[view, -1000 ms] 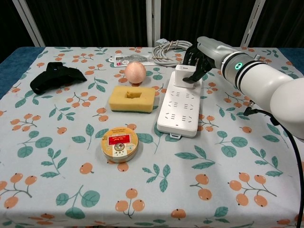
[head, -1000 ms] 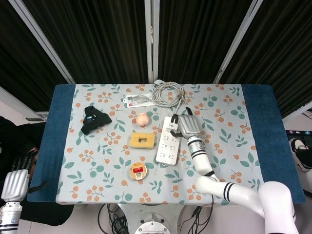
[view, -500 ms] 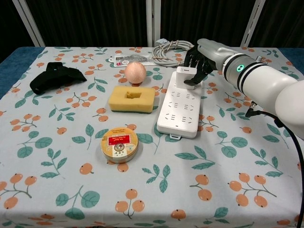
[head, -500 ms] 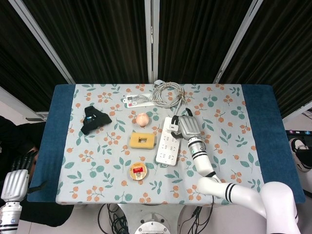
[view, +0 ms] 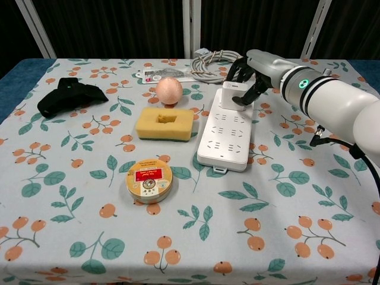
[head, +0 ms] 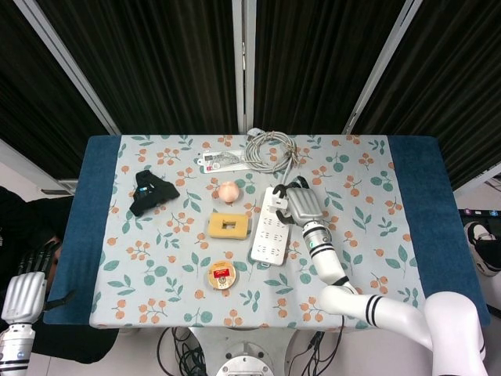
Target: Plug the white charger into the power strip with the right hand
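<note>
My right hand (view: 249, 74) had dark fingers and a pale grey back; its white forearm carried black bands and a green light. My left hand (head: 22, 291) looked ribbed, pale grey.

I see a glossy white plastic strip (view: 224, 135), a porous yellow sponge (view: 165, 124) and matt printed cloth (view: 71, 202) on the bench.

Charger (view: 233, 95) on strip's (view: 225, 135) far end, under right hand (view: 249, 74). Sponge (view: 165, 123), ball (view: 169, 89) left of hand; cable (view: 209, 63) behind it, seemingly the strip's.
</note>
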{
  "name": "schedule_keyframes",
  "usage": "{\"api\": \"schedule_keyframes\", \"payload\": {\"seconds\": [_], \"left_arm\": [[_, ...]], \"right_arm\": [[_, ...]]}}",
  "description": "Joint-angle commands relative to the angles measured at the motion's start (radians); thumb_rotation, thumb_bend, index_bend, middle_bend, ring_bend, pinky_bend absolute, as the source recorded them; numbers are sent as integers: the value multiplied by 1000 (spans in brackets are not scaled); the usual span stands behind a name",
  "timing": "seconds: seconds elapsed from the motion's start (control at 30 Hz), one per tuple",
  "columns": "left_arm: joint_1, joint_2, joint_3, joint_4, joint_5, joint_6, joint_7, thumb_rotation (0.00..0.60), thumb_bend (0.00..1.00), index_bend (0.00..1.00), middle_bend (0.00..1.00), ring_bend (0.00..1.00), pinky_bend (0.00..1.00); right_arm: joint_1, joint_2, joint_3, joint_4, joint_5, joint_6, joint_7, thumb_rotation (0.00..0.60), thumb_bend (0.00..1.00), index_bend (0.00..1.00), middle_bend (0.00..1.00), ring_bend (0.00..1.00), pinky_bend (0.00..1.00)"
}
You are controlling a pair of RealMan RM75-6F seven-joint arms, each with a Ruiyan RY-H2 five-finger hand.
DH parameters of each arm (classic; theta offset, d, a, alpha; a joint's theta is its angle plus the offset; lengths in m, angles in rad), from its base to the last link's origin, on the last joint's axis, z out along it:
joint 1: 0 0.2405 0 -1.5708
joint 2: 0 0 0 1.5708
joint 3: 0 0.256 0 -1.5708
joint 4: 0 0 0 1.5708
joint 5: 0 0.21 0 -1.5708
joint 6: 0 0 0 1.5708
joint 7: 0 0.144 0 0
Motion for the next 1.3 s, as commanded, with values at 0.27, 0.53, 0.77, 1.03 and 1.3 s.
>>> {"api": "schedule_keyframes", "payload": {"seconds": [0.27,0.53,0.77,1.03,1.3], "left_arm": [[-1,3,-4,-4,2,6,3,600,137,63,31,0,0],[-6,7,-11,-19,9,18,29,600,136,63,31,0,0],[-18,14,-22,-58,18,31,78,600,135,63,31,0,0],[-31,29,-33,-114,19,37,152,600,135,63,31,0,0],[-41,34,-36,-153,10,26,204,600,136,63,31,0,0]], "right_arm": [[-56,140,-33,-180,-25,62,-49,600,349,181,292,112,0],[-227,343,-113,-392,-206,264,22,600,355,180,279,107,0],[-423,464,-215,-444,-441,514,180,600,363,293,300,121,0],[-615,612,-363,-470,-590,655,267,600,377,117,125,0,0],[-702,653,-408,-454,-635,672,360,600,391,0,8,0,0]]}}
